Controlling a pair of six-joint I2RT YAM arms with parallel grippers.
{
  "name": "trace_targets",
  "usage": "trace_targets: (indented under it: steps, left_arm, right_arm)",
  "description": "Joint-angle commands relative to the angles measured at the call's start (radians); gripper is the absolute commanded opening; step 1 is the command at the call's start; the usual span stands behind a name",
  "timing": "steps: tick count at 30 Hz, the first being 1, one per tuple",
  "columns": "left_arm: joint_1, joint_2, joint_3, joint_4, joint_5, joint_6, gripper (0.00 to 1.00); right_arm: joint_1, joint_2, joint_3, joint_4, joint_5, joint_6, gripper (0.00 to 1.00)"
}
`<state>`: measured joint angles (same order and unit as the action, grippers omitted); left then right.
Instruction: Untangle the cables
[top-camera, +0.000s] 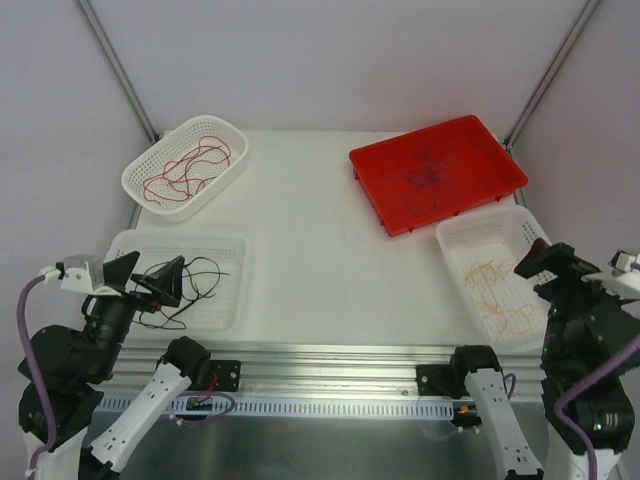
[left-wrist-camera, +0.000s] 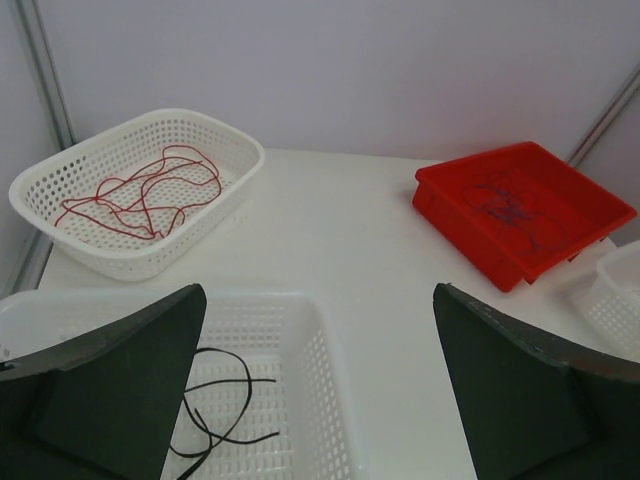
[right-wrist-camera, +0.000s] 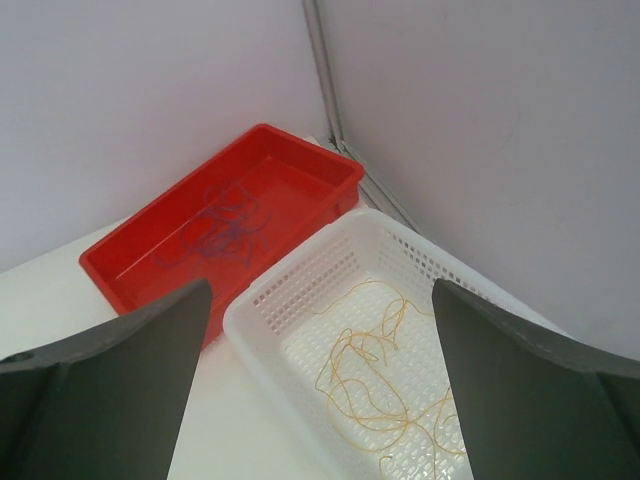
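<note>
The cables lie apart, one colour to each container. The red wire (top-camera: 187, 168) (left-wrist-camera: 140, 192) curls in the far-left white basket (top-camera: 232, 132). The black wire (top-camera: 196, 283) (left-wrist-camera: 215, 410) lies in the near-left white basket (top-camera: 232, 244). The dark purple wire (top-camera: 428, 177) (right-wrist-camera: 222, 228) lies in the red tray (top-camera: 502, 187). The pale yellow wire (top-camera: 495, 292) (right-wrist-camera: 385, 365) lies in the right white basket (top-camera: 455, 225). My left gripper (top-camera: 146, 281) (left-wrist-camera: 320, 385) is open and empty above the near-left basket. My right gripper (top-camera: 545, 262) (right-wrist-camera: 320, 385) is open and empty above the right basket.
A metal rail (top-camera: 330, 360) runs along the table's near edge by the arm bases. Grey frame posts (top-camera: 115, 65) stand at the back corners before pale walls. White tabletop (top-camera: 310, 240) lies between the containers.
</note>
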<state>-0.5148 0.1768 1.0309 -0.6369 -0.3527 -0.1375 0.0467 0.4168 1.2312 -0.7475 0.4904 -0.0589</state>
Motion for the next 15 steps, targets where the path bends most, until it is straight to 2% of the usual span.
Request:
trace_targets:
  steps: [1,7,12,15]
  left_arm:
    - [0.013,-0.048,0.043,-0.157,0.075,0.021,0.99]
    - [0.012,-0.172,0.051,-0.314,-0.011,-0.029,0.99]
    - [0.013,-0.273,0.076,-0.406,-0.04,-0.056,0.99]
    - [0.012,-0.316,0.116,-0.441,-0.078,-0.083,0.99]
  right_arm:
    - [0.076,-0.114,-0.024,0.007,0.028,-0.127,0.97]
    - [0.131,-0.338,-0.13,0.01,-0.002,-0.237,0.97]
    - [0.14,-0.403,-0.125,-0.068,-0.075,-0.28,0.97]
    - [0.143,-0.473,-0.108,-0.111,-0.066,-0.289,0.97]
